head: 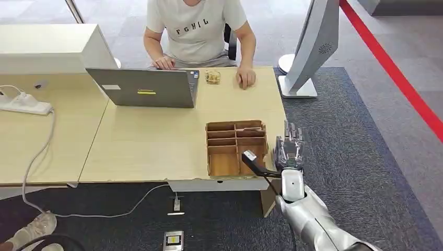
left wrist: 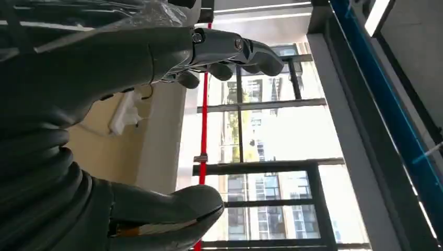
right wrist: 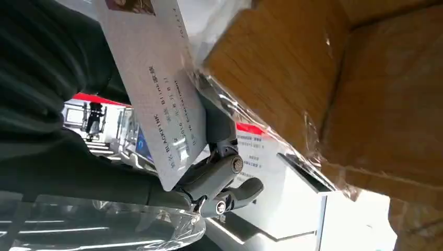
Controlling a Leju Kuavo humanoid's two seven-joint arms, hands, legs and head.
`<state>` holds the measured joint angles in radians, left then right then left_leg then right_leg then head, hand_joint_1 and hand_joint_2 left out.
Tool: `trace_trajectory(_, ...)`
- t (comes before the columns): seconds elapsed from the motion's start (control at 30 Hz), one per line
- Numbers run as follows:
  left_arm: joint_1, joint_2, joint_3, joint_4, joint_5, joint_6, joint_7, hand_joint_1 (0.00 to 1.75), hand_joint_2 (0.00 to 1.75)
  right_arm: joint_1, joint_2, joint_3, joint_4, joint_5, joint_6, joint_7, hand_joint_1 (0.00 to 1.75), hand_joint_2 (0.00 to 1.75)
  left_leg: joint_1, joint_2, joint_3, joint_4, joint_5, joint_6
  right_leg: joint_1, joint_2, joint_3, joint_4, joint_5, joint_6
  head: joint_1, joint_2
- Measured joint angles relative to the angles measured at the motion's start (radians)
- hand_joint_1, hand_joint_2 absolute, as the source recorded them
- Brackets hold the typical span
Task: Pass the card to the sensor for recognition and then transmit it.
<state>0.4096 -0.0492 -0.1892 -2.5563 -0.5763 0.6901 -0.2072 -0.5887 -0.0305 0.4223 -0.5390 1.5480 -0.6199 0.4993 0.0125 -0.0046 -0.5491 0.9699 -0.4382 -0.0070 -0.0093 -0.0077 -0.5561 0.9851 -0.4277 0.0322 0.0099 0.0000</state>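
Observation:
A white card (right wrist: 156,89) with printed text and a photo at one corner is held in my right hand (head: 290,149), its fingers (right wrist: 219,172) showing behind the card's edge. That hand hovers upright at the table's front right corner, just right of a brown cardboard divider box (head: 235,146), whose wall (right wrist: 313,78) fills the background close to the card. A white standing device (head: 311,47) rises on the floor beyond the table's right end. My left hand (left wrist: 156,104) holds nothing, with its thumb (left wrist: 172,206) and fingers apart.
A person sits at the far side with both hands on the wooden table (head: 146,141), behind a grey laptop (head: 149,86). A small tan object (head: 212,77) lies near them. A white power strip (head: 23,104) and cable lie at the left. A red barrier belt (head: 397,73) runs at the right.

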Motion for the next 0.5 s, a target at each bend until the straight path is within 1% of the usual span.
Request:
trace_trajectory(0.17,0.0,0.0,0.004,0.0,-0.015,0.0,0.053,0.0,1.75,-0.003,-0.016,0.0,0.013,0.0,0.01,0.021,1.75,1.75,0.0,0.0,0.0,0.0,0.0,0.0,0.0,0.0,0.0,0.0,0.0,0.0,0.0,0.0)
trace_trajectory(0.3,-0.002,0.002,0.007,-0.003,-0.005,0.0,0.076,0.0,1.75,-0.004,-0.035,0.0,0.016,0.0,0.02,0.034,1.75,1.75,0.0,0.0,0.0,0.0,0.0,0.0,0.0,0.0,0.0,0.0,0.0,0.0,0.0,0.0)
trace_trajectory(0.5,-0.01,0.022,0.008,-0.009,0.016,0.0,0.11,0.0,1.75,-0.004,-0.079,0.0,0.015,-0.001,0.046,0.056,1.75,1.75,0.0,0.0,0.001,0.0,0.0,0.0,0.0,0.0,0.001,-0.001,0.0,0.0,0.0,0.0)
